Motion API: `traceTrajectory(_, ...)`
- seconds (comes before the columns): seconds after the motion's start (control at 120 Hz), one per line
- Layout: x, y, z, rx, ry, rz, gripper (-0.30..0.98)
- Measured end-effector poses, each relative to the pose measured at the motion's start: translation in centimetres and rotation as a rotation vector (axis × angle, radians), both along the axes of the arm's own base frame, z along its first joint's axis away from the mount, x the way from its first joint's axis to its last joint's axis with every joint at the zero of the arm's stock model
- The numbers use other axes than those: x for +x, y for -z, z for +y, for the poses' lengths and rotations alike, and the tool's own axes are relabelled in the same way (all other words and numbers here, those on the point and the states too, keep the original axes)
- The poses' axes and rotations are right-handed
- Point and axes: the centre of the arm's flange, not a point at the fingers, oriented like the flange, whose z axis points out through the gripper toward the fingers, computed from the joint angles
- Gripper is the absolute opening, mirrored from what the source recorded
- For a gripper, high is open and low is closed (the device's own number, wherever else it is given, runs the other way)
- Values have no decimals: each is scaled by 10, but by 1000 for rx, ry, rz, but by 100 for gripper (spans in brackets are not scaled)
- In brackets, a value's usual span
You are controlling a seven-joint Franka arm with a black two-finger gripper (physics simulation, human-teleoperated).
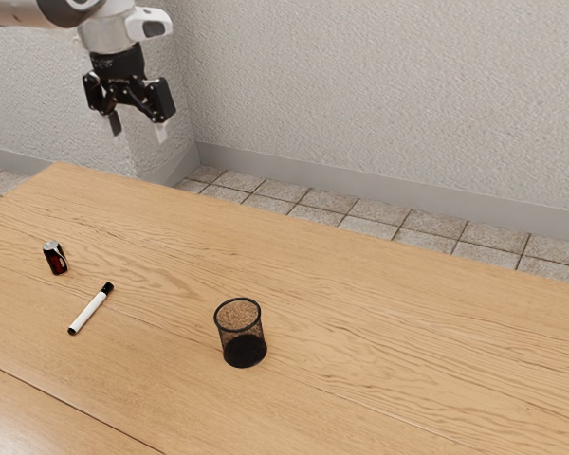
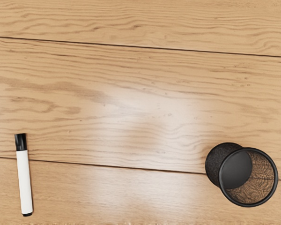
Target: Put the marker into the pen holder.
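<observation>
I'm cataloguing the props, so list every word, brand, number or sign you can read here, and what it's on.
No text can be read.
Can: pale and red markings, too small to read.
Gripper: faint marks on its black housing, too small to read.
Marker: no lettering visible on its white barrel or black cap.
Pen holder: no label visible.

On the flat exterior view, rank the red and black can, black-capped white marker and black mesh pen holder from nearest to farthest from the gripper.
1. Can: the exterior view's left side.
2. Marker: lower, slightly right of the can.
3. Pen holder: nearer the view's middle.
Picture distance from the gripper only; true depth may differ.
</observation>
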Motion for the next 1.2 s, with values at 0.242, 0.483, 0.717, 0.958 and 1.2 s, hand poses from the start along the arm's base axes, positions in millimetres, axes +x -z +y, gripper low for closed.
traceTrajectory(0.242, -14, -12, 2, -1, 0, -1, 69)
traceTrajectory(0.483, -111, 129, 45, -38, -70, 157, 69)
traceTrajectory(0.717, -143, 228, 67, -54, -117, 171, 69)
traceTrajectory(0.958, -117, 271, 106, -10, -137, 97, 69)
traceTrajectory(1.2, -95, 304, 171, 56, -122, 76, 69)
